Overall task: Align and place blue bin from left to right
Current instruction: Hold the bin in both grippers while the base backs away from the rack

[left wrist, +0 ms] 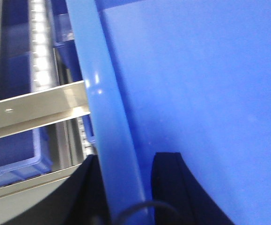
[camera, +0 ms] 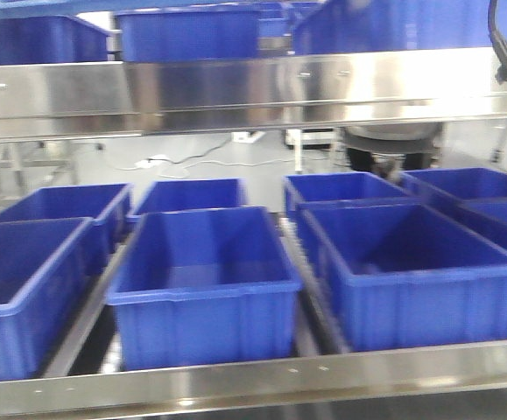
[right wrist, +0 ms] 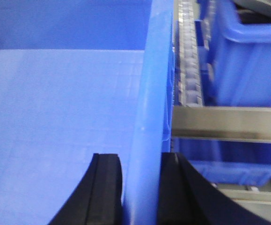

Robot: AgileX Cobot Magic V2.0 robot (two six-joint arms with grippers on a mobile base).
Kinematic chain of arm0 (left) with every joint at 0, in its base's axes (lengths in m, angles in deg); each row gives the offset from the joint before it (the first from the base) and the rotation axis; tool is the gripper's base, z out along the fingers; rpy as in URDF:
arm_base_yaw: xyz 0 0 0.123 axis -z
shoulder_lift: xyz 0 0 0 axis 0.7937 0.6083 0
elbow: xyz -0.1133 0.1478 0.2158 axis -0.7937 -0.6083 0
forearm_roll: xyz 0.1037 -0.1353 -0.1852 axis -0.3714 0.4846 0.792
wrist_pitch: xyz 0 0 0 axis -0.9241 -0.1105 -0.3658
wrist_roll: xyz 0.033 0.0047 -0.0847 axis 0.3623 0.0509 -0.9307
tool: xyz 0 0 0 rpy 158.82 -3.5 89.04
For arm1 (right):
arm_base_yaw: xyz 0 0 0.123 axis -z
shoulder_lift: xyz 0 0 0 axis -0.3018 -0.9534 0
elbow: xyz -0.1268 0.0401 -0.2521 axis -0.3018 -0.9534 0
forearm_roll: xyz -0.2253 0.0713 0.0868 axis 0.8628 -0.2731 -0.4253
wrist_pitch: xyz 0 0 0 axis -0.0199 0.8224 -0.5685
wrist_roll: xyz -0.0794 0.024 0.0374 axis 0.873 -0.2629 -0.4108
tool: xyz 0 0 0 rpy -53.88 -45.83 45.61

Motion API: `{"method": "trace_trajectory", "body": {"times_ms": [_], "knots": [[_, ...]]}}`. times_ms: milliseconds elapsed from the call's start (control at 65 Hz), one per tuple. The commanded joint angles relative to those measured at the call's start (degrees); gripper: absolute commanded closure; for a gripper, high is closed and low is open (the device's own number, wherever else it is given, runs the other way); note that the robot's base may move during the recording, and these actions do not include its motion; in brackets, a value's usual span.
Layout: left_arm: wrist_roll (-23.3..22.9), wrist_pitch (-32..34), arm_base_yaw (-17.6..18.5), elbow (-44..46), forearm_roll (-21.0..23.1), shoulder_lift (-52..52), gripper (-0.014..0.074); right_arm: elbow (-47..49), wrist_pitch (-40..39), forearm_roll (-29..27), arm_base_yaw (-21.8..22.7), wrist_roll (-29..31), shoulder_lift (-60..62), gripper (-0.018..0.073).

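Clamping the blue bin [left wrist: 196, 93] by two walls: pinching one rim tight between the dark fingers [left wrist: 170, 187] of the left gripper [left wrist: 126, 187], squeezing the other wall inside the closed right gripper [right wrist: 142, 187]. Holding it over a steel rail [right wrist: 229, 124], a roller lane [right wrist: 189, 61] and more blue crates [right wrist: 247, 56] beyond.

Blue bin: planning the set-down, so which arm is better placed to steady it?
Right, marginally: the right gripper has jaws tight on the blue bin wall; the left gripper straddles its rim askew.
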Motion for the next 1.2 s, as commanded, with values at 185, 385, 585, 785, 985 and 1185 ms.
{"method": "trace_trajectory", "body": {"times_ms": [185,385,585,785,985,1185], "knots": [[1.22,3.68,0.57,0.99,0.79,-1.10,0.0708,1.03,-7.84,1.47,0.14,1.37,1.49,0.0629],[1.22,3.68,0.57,0.99,0.79,-1.10,0.0708,1.03,-7.84,1.47,0.14,1.37,1.49,0.0629],[1.22,3.68,0.57,0.99,0.79,-1.10,0.0708,1.03,-7.84,1.47,0.14,1.37,1.49,0.0629],[1.22,3.68,0.57,0.99,0.79,-1.10,0.0708,1.03,-7.84,1.47,0.14,1.37,1.49,0.0629],[1.22,3.68,0.57,0.99,0.79,-1.10,0.0708,1.03,-7.84,1.47,0.14,1.37,1.49,0.0629],[1.22,3.68,0.57,0.99,0.79,-1.10,0.0708,1.03,-7.84,1.47,0.14,1.37,1.49,0.0629]]}}
